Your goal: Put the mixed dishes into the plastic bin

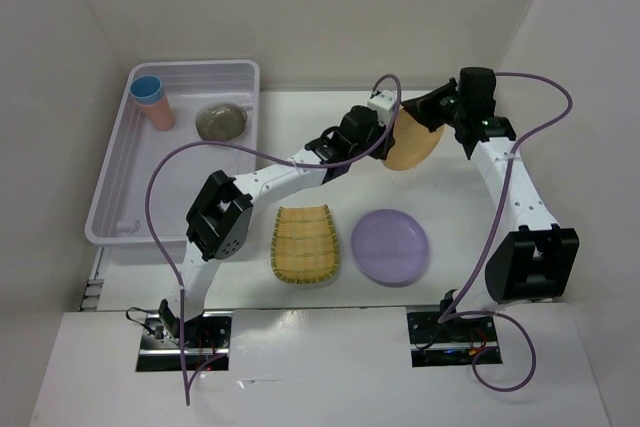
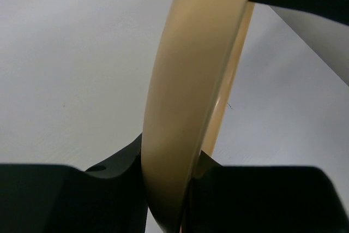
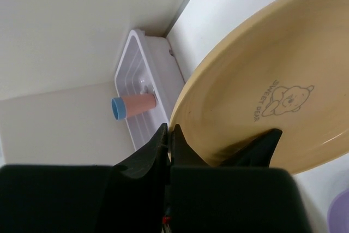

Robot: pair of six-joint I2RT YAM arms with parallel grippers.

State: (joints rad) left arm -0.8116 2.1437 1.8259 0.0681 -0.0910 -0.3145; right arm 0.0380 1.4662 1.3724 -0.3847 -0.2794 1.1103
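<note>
The round orange plate (image 1: 408, 139) is held on edge above the far middle of the table. My left gripper (image 1: 383, 119) is shut on its left rim, which fills the left wrist view (image 2: 191, 80). My right gripper (image 1: 438, 110) is shut on its right rim (image 3: 262, 80). The yellow ribbed tray (image 1: 305, 244) and the lilac plate (image 1: 389, 246) lie on the table in front. The plastic bin (image 1: 112, 232) stands at the left and holds a pink cup with a blue cup (image 1: 153, 102) nested in it, and a grey plate (image 1: 220, 120).
White walls enclose the table at the back and both sides. The bin (image 3: 143, 75) and the cups (image 3: 133, 106) also show in the right wrist view. The left arm's forearm stretches across the table between the bin and the plate.
</note>
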